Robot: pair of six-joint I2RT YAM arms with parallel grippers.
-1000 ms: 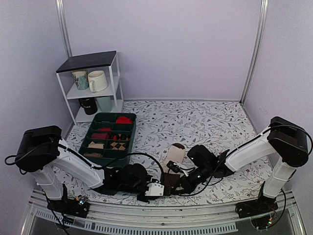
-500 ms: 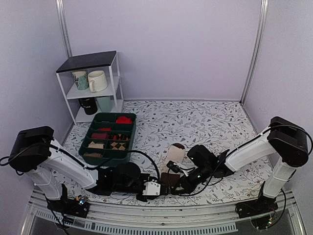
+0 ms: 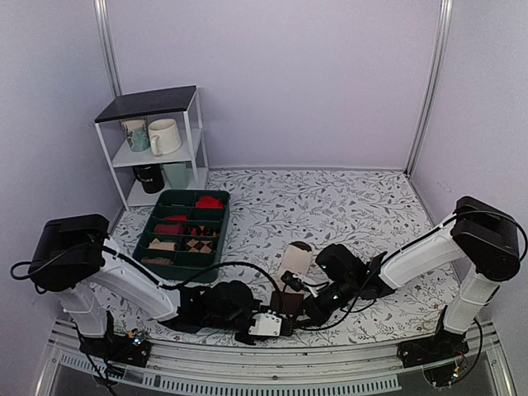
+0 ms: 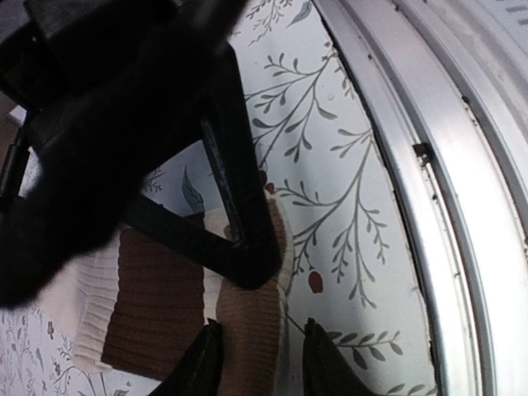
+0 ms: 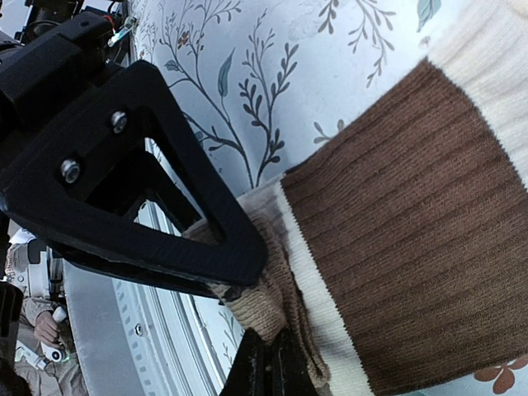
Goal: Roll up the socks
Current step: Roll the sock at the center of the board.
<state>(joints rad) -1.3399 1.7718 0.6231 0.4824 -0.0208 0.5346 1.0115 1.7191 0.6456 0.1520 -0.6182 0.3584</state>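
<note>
Two ribbed cream-and-brown socks point(image 5: 412, 206) are lying at the near edge of the table point(image 3: 346, 206). My right gripper point(image 5: 266, 367) is pinching their beige end tightly; my left gripper point(image 4: 262, 367) is standing half apart around it.

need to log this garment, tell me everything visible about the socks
The socks are ribbed knit, cream with wide dark brown bands and a tan end. They lie on the flowered table near its front rail. The right tool is shut on the bunched tan end; the left tool straddles that same end.
</note>
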